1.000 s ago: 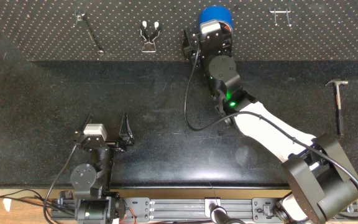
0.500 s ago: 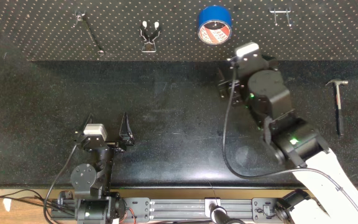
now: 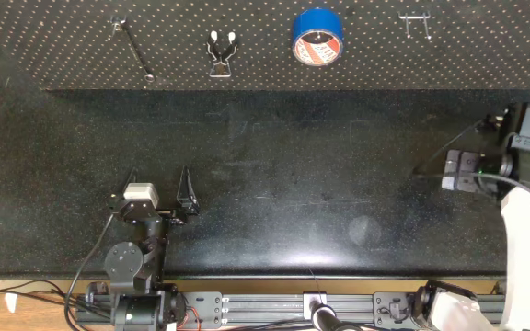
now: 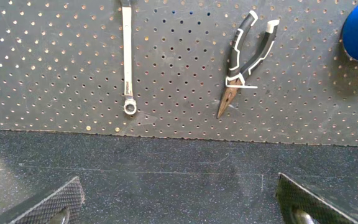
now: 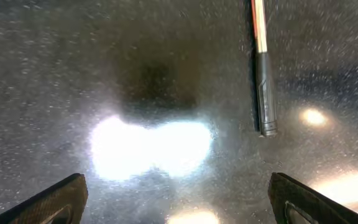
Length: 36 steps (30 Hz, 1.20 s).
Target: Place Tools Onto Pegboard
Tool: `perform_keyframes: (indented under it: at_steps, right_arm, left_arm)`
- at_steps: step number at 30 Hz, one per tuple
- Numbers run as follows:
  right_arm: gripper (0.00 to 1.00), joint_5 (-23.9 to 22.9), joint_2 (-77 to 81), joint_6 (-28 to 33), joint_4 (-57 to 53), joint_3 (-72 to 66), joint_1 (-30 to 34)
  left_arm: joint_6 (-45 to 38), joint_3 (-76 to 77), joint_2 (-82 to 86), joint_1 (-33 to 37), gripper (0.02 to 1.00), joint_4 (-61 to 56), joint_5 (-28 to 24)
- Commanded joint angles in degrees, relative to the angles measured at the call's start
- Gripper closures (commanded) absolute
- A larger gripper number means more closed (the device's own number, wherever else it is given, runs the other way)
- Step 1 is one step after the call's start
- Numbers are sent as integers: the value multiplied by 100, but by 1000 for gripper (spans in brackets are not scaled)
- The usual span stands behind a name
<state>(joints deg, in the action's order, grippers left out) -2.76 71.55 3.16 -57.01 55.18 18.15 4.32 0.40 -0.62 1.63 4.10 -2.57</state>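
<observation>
Right arm has swung from the pegboard (image 3: 247, 46) to the tabletop's (image 3: 265, 184) right edge. Top is speckled black and the board is perforated. Right gripper (image 5: 178, 199) is spread wide near the hammer (image 5: 263, 81), which lies flat there, straight-shafted, dark grip end towards the fingers. Left gripper (image 3: 158, 171) is spread, empty.

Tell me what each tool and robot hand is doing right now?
Wrench: hanging on the pegboard.
Pliers: hanging, tips shut.
Blue tape roll: hung on the pegboard.
Hammer: lying flat on the table.
Left gripper: open, empty.
Right gripper: open, empty.
</observation>
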Motion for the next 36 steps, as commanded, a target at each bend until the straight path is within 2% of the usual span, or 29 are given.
perform_keyframes:
  at_steps: [1,2,5,11,16,20,22,36]
  right_arm:
    - [51,699,511,970,-11,-7,1047]
    - [51,713,616,1499,-13,-7,1224]
    - [49,619,654,2332,181,-7,1257]
    - [49,627,1362,2743,684,-7,2122]
    - [49,629,1978,3040,918,481,2120]
    - [49,654,2288,3499,979,503,2120]
    - [49,841,2470,3814,984,503,2120]
    - [49,774,2699,3917,1338,503,1921]
  left_arm:
    - [-33,-9,44,24,23,46,44]
    - [-33,-9,44,24,23,46,42]
    - [-33,-9,44,24,23,46,44]
    - [-33,-9,44,24,20,46,42]
    - [-33,-9,44,24,23,46,44]
    - [-33,-9,44,24,23,46,44]
    - [-33,-9,44,24,23,46,44]
    - [-33,-9,44,24,23,46,44]
